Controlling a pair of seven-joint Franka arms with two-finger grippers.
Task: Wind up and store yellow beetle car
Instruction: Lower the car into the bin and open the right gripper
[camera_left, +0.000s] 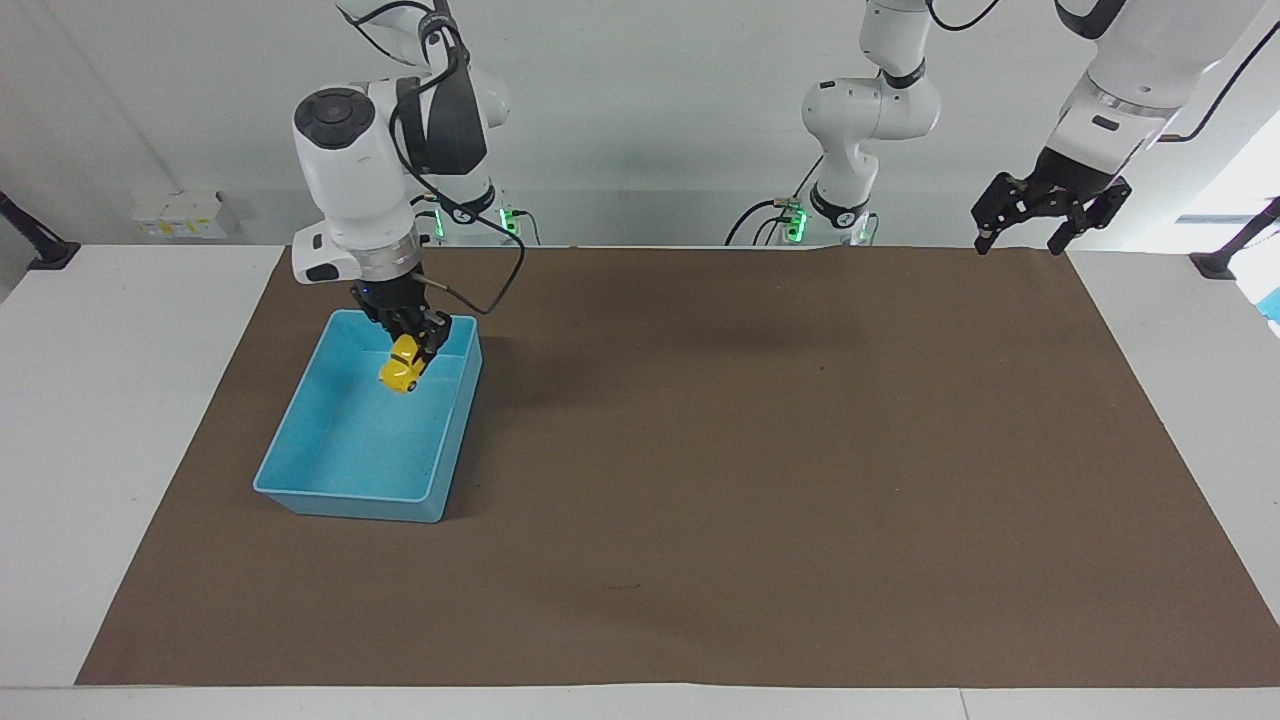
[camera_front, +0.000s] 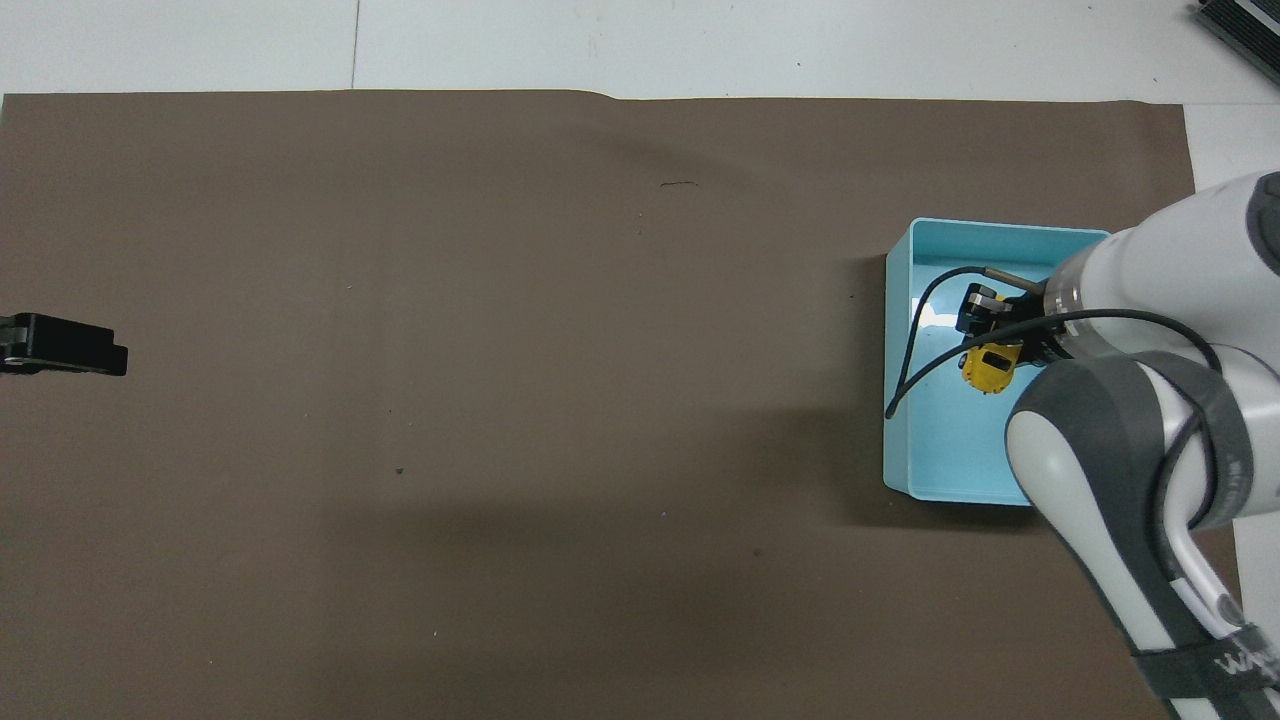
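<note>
While the right gripper (camera_left: 408, 345) grips the tiny yellow beetle-shaped toy car (camera_left: 402, 365) over the shallow blue plastic tray (camera_left: 300, 455), it should lower it until the wheels sit flat on the floor below before letting go; the left gripper (camera_left: 1052, 212) waits with fingers spread

Little lettering can be read. A dark strap (camera_front: 1215, 668) on the right arm, well back from its pincer (camera_front: 990, 335), carries white letters that start "WA" (the rest runs off the overhead view's edge).

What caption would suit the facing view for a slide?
Right gripper holds the yellow beetle car over the blue tray; left gripper waits, open, over the mat's edge.
</note>
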